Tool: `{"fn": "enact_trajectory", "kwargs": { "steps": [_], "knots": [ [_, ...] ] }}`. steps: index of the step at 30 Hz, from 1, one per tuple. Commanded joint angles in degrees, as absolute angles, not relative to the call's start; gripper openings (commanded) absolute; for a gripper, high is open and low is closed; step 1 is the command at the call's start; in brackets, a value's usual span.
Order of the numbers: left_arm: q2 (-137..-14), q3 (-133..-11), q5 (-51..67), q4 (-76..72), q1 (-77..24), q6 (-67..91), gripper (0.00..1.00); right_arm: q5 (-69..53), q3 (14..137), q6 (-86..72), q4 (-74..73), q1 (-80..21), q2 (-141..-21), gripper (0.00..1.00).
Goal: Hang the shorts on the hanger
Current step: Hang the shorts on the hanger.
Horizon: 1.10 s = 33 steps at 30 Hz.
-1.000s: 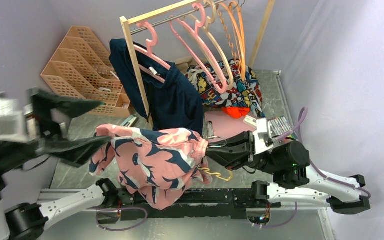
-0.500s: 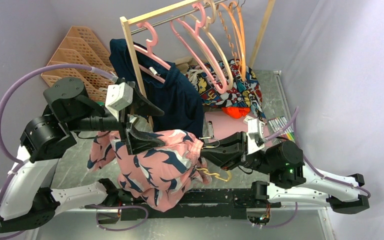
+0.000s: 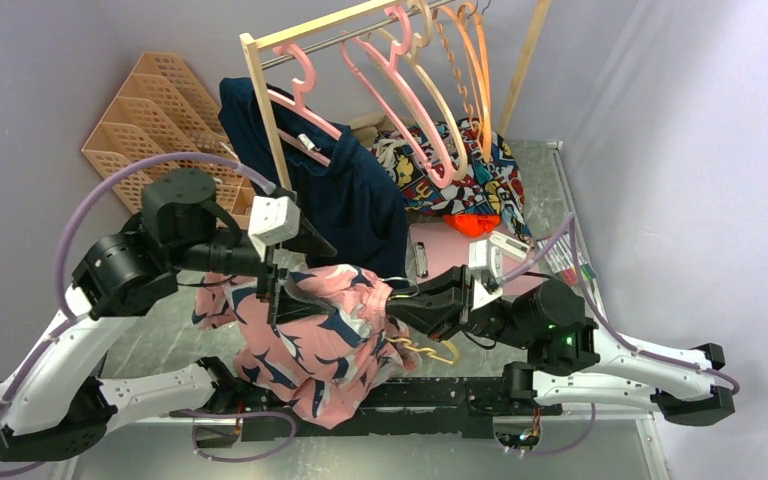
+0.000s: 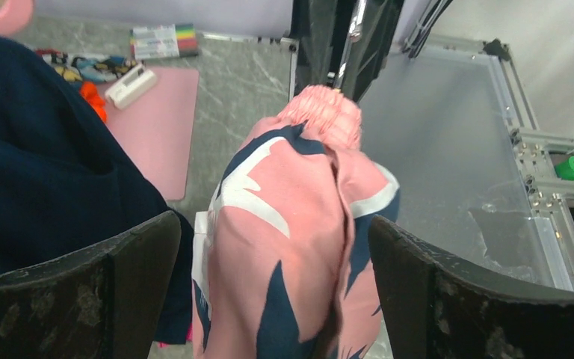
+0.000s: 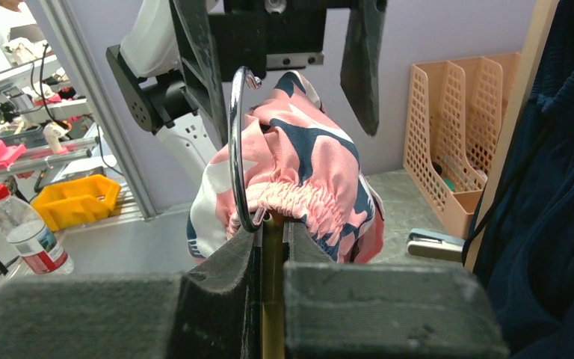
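The salmon-pink shorts (image 3: 320, 340) with navy and white shapes hang bunched over the pale yellow hanger (image 3: 442, 352), just above the near edge. My right gripper (image 3: 397, 305) is shut on the hanger's yellow neck (image 5: 272, 254) below its silver hook (image 5: 234, 149); the gathered waistband (image 5: 299, 198) sits right at the fingertips. My left gripper (image 3: 300, 270) is open, its fingers straddling the top of the shorts (image 4: 284, 247) without closing on them. In the left wrist view both dark fingers (image 4: 75, 292) flank the fabric. Most of the hanger is hidden under the cloth.
A wooden rack (image 3: 270, 120) at the back carries pink, beige and orange hangers (image 3: 410, 90) and a navy garment (image 3: 345, 200). Cartoon-print cloth (image 3: 470, 170) and a pink mat (image 3: 450, 250) lie behind the right arm. Peach file trays (image 3: 160, 130) stand back left.
My left arm has swung in from the far left and now holds its open gripper over the shorts. My right gripper has shifted slightly left with the hanger.
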State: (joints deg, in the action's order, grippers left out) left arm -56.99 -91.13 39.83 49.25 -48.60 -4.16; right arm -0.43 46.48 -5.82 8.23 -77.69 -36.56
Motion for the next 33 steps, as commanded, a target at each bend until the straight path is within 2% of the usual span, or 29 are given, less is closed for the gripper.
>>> {"fn": "enact_trajectory", "kwargs": {
  "steps": [1,5,12,16,17,18,19,20,22,24,26,28,31,33],
  "knots": [
    [-57.74,-87.74,38.13,50.28,-49.28,-7.19,1.0,-0.66,47.38,-4.88,10.68,-77.77,-36.91,0.0],
    [-57.89,-85.13,37.89,48.43,-50.08,-7.7,0.92,-1.36,48.84,-4.44,9.04,-77.72,-37.94,0.0],
    [-59.3,-85.39,38.03,51.68,-50.36,-10.42,0.72,-2.32,50.45,-4.3,7.96,-77.77,-38.55,0.0],
    [-59.39,-84.02,37.47,52.89,-51.48,-11.21,0.7,-3.12,50.53,-4.46,8.47,-77.69,-38.96,0.0],
    [-59.45,-83.88,37.37,53.23,-51.69,-11.41,0.67,-3.32,50.57,-4.52,8.52,-77.73,-39.09,0.0],
    [-59.54,-83.79,37.36,53.63,-51.94,-11.69,0.58,-3.6,50.69,-4.57,8.52,-77.73,-39.22,0.0],
    [-59.66,-83.7,37.34,54.07,-52.15,-11.99,0.43,-3.75,50.79,-4.57,8.53,-77.75,-39.42,0.0],
    [-59.87,-83.63,37.12,54.34,-52.32,-12.22,0.35,-3.89,50.92,-4.64,8.53,-77.78,-39.57,0.0],
    [-60.0,-83.38,37.2,54.72,-52.69,-12.32,0.26,-4.23,51.25,-4.66,8.44,-77.78,-39.99,0.0],
    [-59.91,-82.97,37.15,54.57,-52.9,-12.22,0.3,-4.51,51.63,-4.66,8.23,-77.74,-40.33,0.0],
    [-59.66,-82.44,37.13,54.14,-52.99,-12.25,0.48,-4.78,52.12,-4.58,7.84,-77.72,-40.71,0.0],
    [-59.06,-81.83,37.06,53.69,-53.04,-12.1,0.6,-5.0,52.52,-4.55,7.42,-77.74,-40.97,0.0],
    [-58.2,-80.99,37.12,53.4,-53.09,-12.21,0.67,-5.0,52.88,-4.66,7.21,-77.74,-41.09,0.0],
    [-57.91,-80.51,37.05,53.45,-53.09,-12.3,0.67,-5.14,52.94,-4.66,7.28,-77.78,-41.26,0.0]
  ]
}}
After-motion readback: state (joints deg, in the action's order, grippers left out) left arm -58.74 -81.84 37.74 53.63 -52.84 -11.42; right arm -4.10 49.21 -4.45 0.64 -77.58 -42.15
